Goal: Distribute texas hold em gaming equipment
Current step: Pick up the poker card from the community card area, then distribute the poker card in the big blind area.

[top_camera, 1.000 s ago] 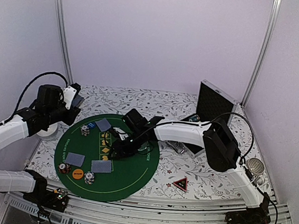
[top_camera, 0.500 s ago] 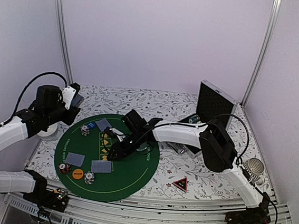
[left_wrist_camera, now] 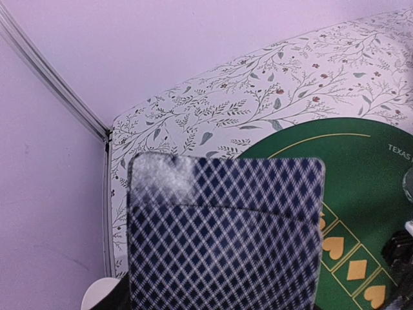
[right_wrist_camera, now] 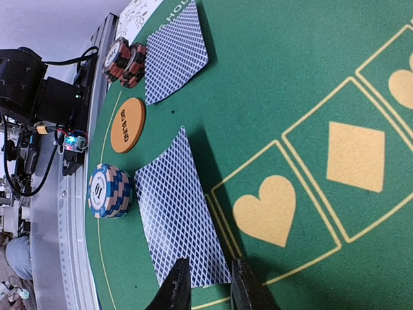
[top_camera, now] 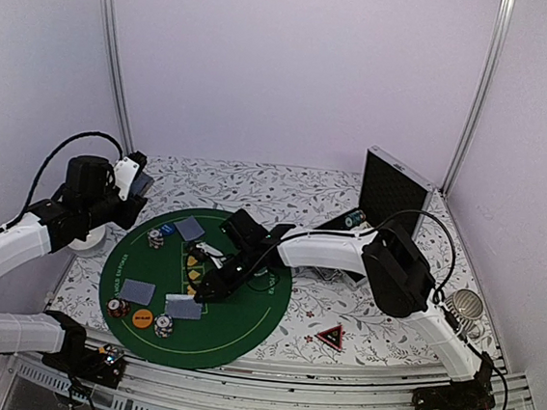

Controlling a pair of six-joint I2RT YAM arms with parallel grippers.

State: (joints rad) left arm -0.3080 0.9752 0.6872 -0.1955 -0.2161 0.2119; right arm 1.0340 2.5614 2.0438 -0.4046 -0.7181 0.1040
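Texas hold em gaming equipment, position listed against the green mat [top_camera: 242, 333] on the desk.

- Card, near-left [right_wrist_camera: 177, 210]: face down, far edge bent up, on the mat, near its near-left rim, just beside the blue-striped chip stack [right_wrist_camera: 110, 190].
- Card, left [right_wrist_camera: 175, 55]: flat on the mat, beside the red-striped chip stack [right_wrist_camera: 124, 61].
- Orange disc [right_wrist_camera: 127, 124]: on the mat, between the two stacks.
- Card, far [top_camera: 190, 228] and far chip stack [top_camera: 156, 238]: side by side at the mat's far-left rim.
- Triangle token [top_camera: 330, 335]: off the mat, near its right rim.
- Clear disc [top_camera: 465, 304]: off the mat, well to its right; detail too small to read.
- Held cards [left_wrist_camera: 226, 239]: raised above the mat's left rim, filling the left wrist view.
- Left gripper [top_camera: 138, 184]: grips the held cards; the jaws themselves are hidden behind them.
- Right gripper [right_wrist_camera: 208, 285]: low over the mat, jaws narrowed but with a gap, the near-left card's corner lying in that gap. Whether the fingers touch it cannot be told.

Step in hand, by judgement: dealing cards to seats, with the right arm working on the near-left card.

Next move, by judgement: the card is thin and its far edge is raised off the felt, so any pinch needs an edge caught cleanly, without knocking the blue-striped chip stack. Token and clear disc remain undistributed.
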